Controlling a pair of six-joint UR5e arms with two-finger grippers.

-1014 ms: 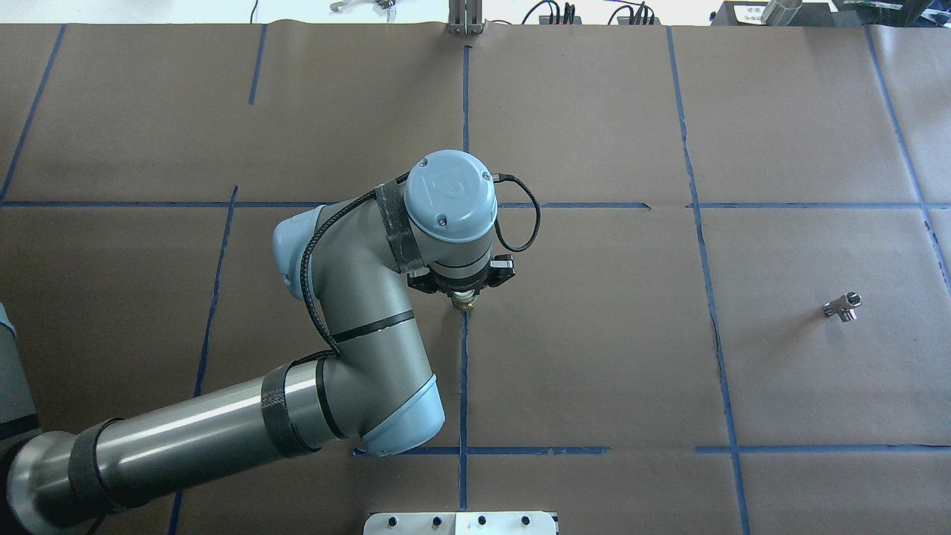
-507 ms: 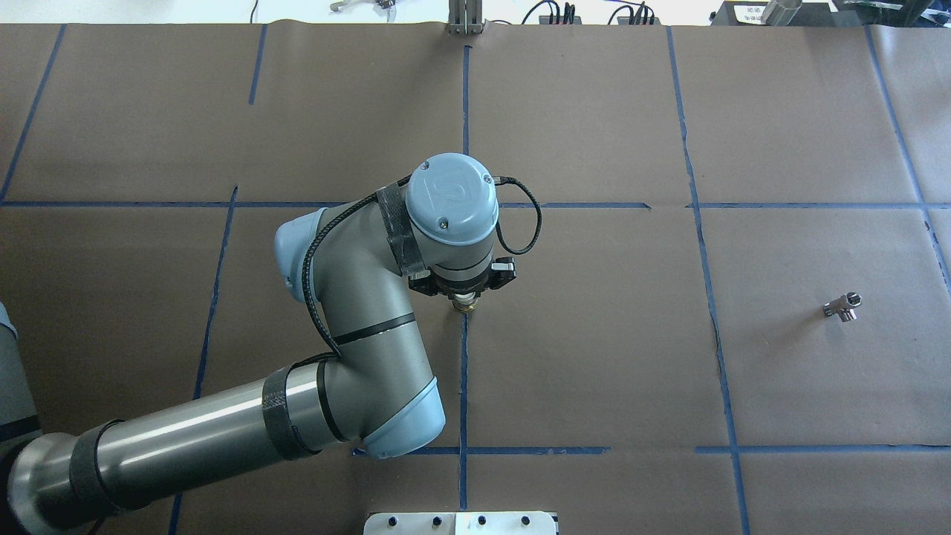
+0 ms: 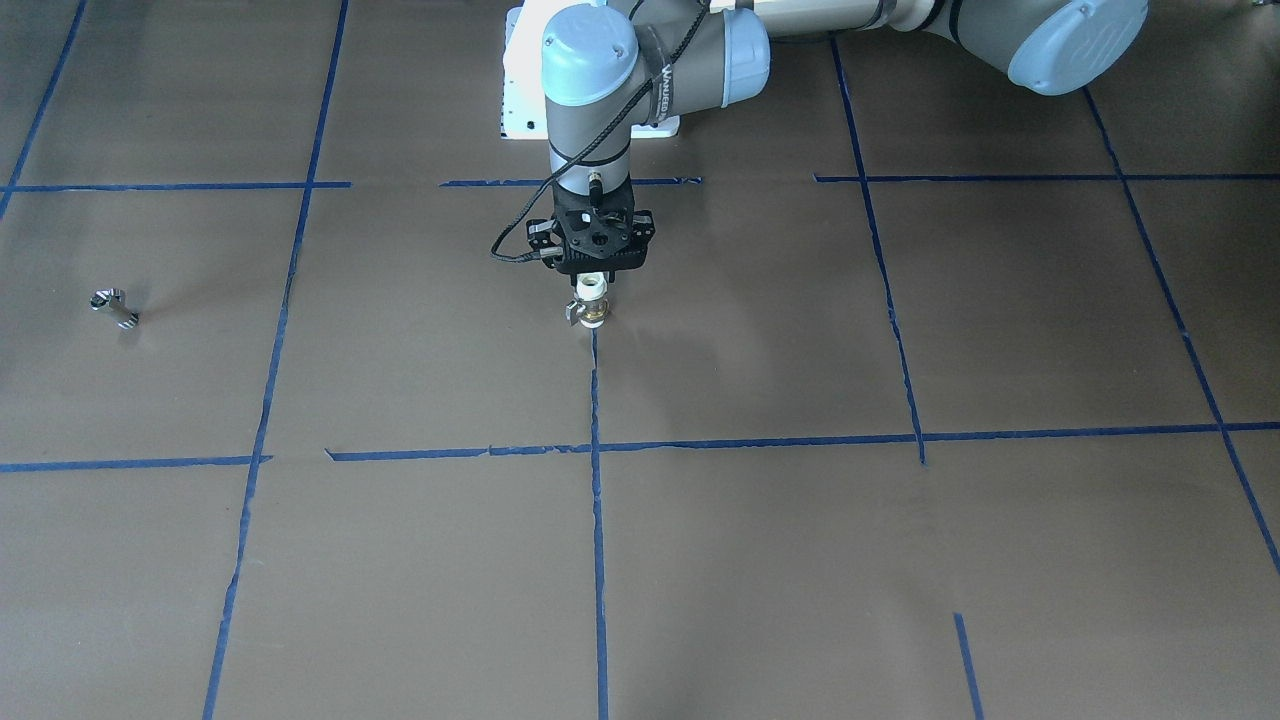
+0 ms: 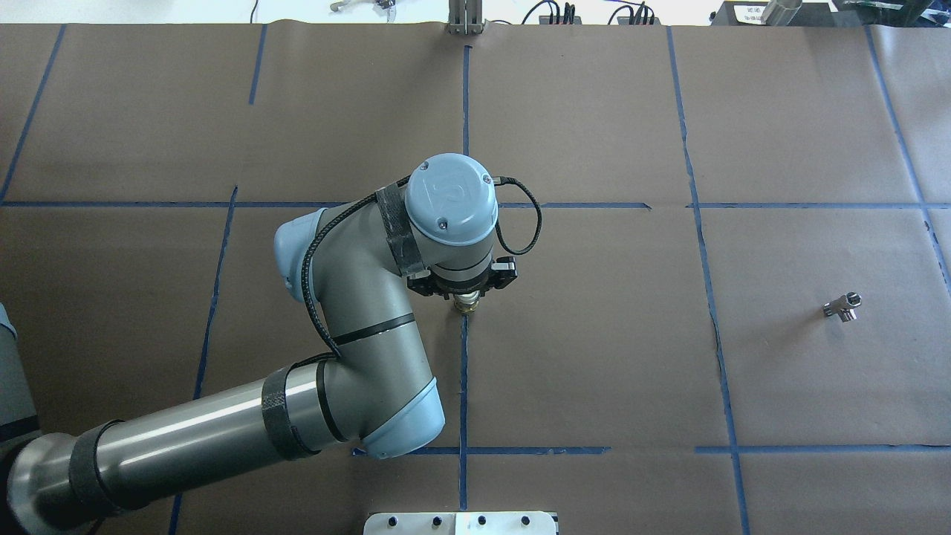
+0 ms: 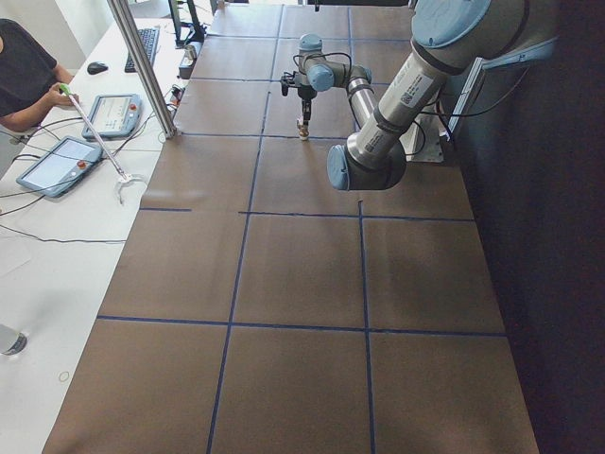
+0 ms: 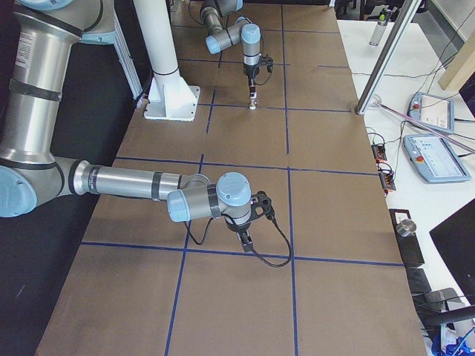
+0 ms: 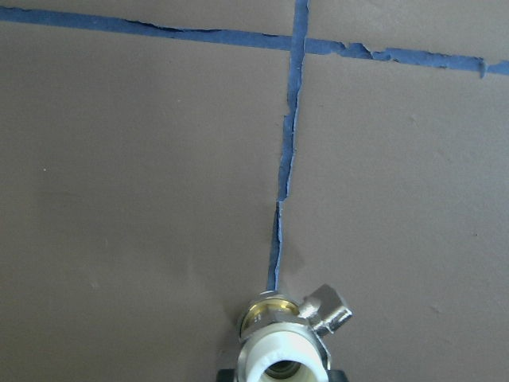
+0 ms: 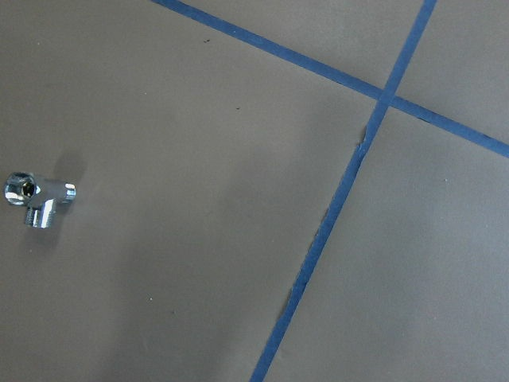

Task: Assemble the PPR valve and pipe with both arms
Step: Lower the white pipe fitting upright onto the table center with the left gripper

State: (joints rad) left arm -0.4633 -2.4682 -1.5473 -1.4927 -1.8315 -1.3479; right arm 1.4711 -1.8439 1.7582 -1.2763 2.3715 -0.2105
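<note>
My left gripper (image 3: 594, 285) is opening around the white top of the PPR valve (image 3: 593, 312), which stands upright. Its brass band and grey lever are low, close over the blue tape line at the table's middle. The valve also shows in the overhead view (image 4: 466, 302) and the left wrist view (image 7: 282, 342). The pipe (image 4: 842, 305), a small shiny silver piece, lies alone far to the right; it also shows in the front view (image 3: 113, 306) and the right wrist view (image 8: 36, 199). My right gripper (image 6: 245, 239) shows only in the exterior right view, empty, and I cannot tell whether it is open or closed.
The brown paper table cover (image 4: 594, 357) carries a grid of blue tape lines. The white pedestal base (image 3: 520, 110) stands at the robot's side. A metal post (image 5: 142, 66) and tablets (image 6: 434, 159) are along the operators' edge, where a person sits.
The left wrist has shifted very slightly with the valve now being released. The pipe has not moved.
</note>
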